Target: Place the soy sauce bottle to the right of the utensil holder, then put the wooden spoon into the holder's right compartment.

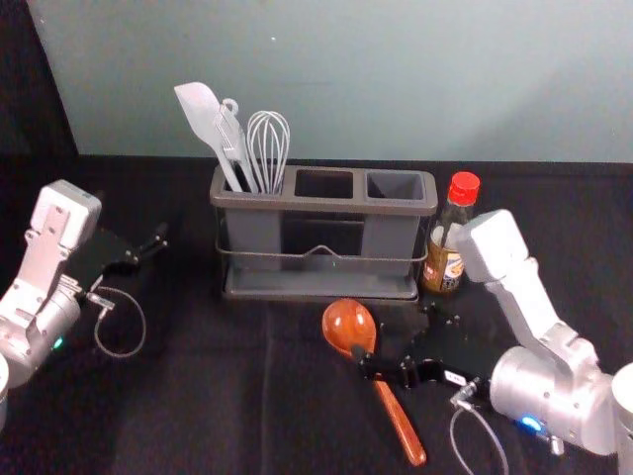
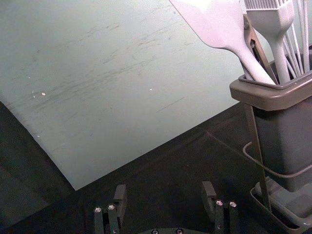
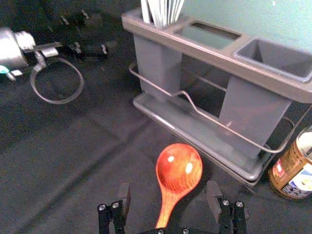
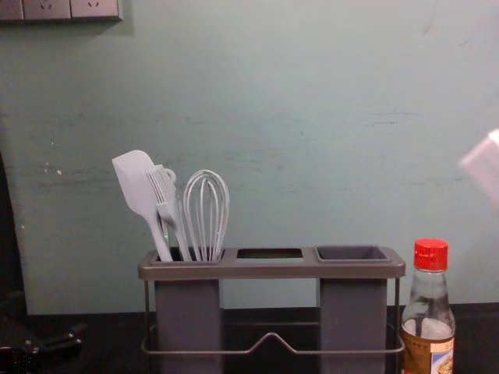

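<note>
Since grasping seems next, the right claw (image 3: 168, 188) gapes over the wooden spoon (image 3: 178, 168) — left claw (image 2: 164, 187), also wide, idles well leftward.

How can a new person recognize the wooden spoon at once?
Find the big gray utensil holder. On the dark cloth in front of it, the spoon lies with its bowl nearest. Unlike the pale utensils standing in the holder, it is glossy reddish-brown.
</note>
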`<state>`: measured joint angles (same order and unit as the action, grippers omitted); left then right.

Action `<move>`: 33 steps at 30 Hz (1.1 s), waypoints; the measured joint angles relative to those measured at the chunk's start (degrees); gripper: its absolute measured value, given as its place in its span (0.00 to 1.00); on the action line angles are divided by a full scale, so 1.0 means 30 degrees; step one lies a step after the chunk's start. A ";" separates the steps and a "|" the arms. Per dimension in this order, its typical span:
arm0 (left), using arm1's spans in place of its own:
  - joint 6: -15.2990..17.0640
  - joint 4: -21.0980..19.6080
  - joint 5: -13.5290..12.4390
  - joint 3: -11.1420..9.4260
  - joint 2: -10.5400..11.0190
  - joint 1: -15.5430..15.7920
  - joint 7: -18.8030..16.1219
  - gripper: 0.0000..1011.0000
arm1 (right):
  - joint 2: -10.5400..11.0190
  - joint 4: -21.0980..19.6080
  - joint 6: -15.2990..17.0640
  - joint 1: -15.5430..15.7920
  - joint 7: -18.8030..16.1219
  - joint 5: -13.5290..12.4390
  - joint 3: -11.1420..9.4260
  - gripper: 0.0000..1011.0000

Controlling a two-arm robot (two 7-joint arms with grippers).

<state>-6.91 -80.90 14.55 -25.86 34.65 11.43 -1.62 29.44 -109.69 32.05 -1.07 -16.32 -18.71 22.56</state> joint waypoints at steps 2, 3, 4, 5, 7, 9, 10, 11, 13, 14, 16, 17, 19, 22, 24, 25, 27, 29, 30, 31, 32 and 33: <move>0.0000 0.0000 0.0001 0.0000 0.0000 -0.0001 0.0000 0.99 | -0.0204 -0.0058 0.1103 -0.0376 0.0369 0.0470 0.0309 0.99; -0.0001 0.0000 0.0000 0.0000 0.0000 -0.0001 0.0000 0.99 | -0.0283 -0.0060 0.1421 -0.0502 0.0481 0.0625 0.0427 0.99; 0.0000 -0.0001 0.0000 0.0000 0.0001 -0.0001 0.0000 0.99 | -0.0358 -0.0061 0.1725 -0.0628 0.0609 0.0813 0.0556 0.99; 0.0000 0.0000 0.0001 0.0001 0.0000 -0.0001 0.0000 0.99 | -0.0536 -0.0045 0.2247 -0.0911 0.0960 0.1293 0.0895 0.99; 0.0000 0.0000 0.0000 -0.0001 0.0000 -0.0002 0.0000 0.99 | -0.0732 0.0056 0.2732 -0.1181 0.1255 0.1749 0.1207 0.99; -0.0001 0.0000 0.0001 0.0000 0.0000 -0.0001 0.0000 0.99 | -0.1043 0.0327 0.3325 -0.1595 0.1472 0.2173 0.1530 0.99; 0.0000 0.0000 0.0001 0.0001 0.0000 -0.0001 0.0000 0.99 | -0.1167 0.0449 0.3506 -0.1729 0.1510 0.2276 0.1619 0.99; -0.0001 -0.0001 0.0000 0.0000 0.0000 -0.0001 0.0000 0.99 | -0.1393 0.0697 0.3813 -0.1991 0.1603 0.2451 0.1762 0.99; 0.0000 0.0000 0.0000 0.0000 0.0000 -0.0001 0.0000 0.99 | -0.1646 0.0973 0.4090 -0.2272 0.1631 0.2594 0.1903 0.99; 0.0000 0.0000 0.0000 0.0001 0.0000 0.0000 0.0000 0.99 | -0.1891 0.1256 0.4319 -0.2514 0.1633 0.2688 0.1997 0.99; 0.0000 0.0000 0.0001 0.0000 0.0000 -0.0001 0.0000 0.99 | -0.2144 0.1543 0.4516 -0.2747 0.1628 0.2785 0.2080 0.99; 0.0000 -0.0001 0.0001 0.0000 0.0000 -0.0001 0.0001 0.99 | -0.2253 0.1654 0.4614 -0.2838 0.1621 0.2816 0.2118 0.99; 0.0000 0.0000 0.0001 0.0001 0.0000 -0.0001 0.0000 0.99 | -0.2613 0.2046 0.4875 -0.3124 0.1616 0.2935 0.2200 0.99; 0.0000 0.0000 0.0000 0.0000 0.0000 0.0000 0.0000 0.99 | -0.3061 0.2519 0.5137 -0.3389 0.1616 0.3040 0.2238 0.99; 0.0000 0.0000 0.0000 0.0001 0.0000 -0.0001 0.0000 0.99 | -0.3268 0.2759 0.5233 -0.3484 0.1617 0.3082 0.2232 0.99; 0.0000 0.0000 0.0000 0.0001 0.0000 -0.0001 0.0000 0.99 | -0.3458 0.2973 0.5288 -0.3555 0.1620 0.3095 0.2211 0.99; 0.0000 0.0000 0.0000 0.0001 0.0000 -0.0001 0.0000 0.99 | -0.3745 0.3273 0.5328 -0.3655 0.1632 0.3133 0.2124 0.99; 0.0000 0.0000 0.0001 0.0000 0.0000 -0.0001 0.0000 0.99 | -0.3930 0.3504 0.5340 -0.3724 0.1633 0.3158 0.2066 0.99; 0.0000 -0.0001 0.0000 0.0000 0.0000 -0.0001 0.0000 0.99 | -0.4096 0.3735 0.5342 -0.3799 0.1616 0.3162 0.2002 0.99; 0.0000 0.0000 0.0001 0.0001 0.0000 -0.0001 0.0000 0.99 | -0.4169 0.3836 0.5340 -0.3831 0.1615 0.3161 0.1973 0.99; -0.0001 -0.0001 0.0000 0.0000 0.0000 -0.0002 0.0000 0.99 | -0.4243 0.3925 0.5340 -0.3864 0.1595 0.3161 0.1940 0.99; 0.0000 0.0000 0.0000 0.0000 -0.0001 0.0000 -0.0001 0.99 | -0.4307 0.4005 0.5338 -0.3893 0.1552 0.3161 0.1911 0.99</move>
<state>-6.91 -80.90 14.54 -25.86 34.64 11.43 -1.62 16.52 -97.67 48.06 -12.75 -11.66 -9.22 28.30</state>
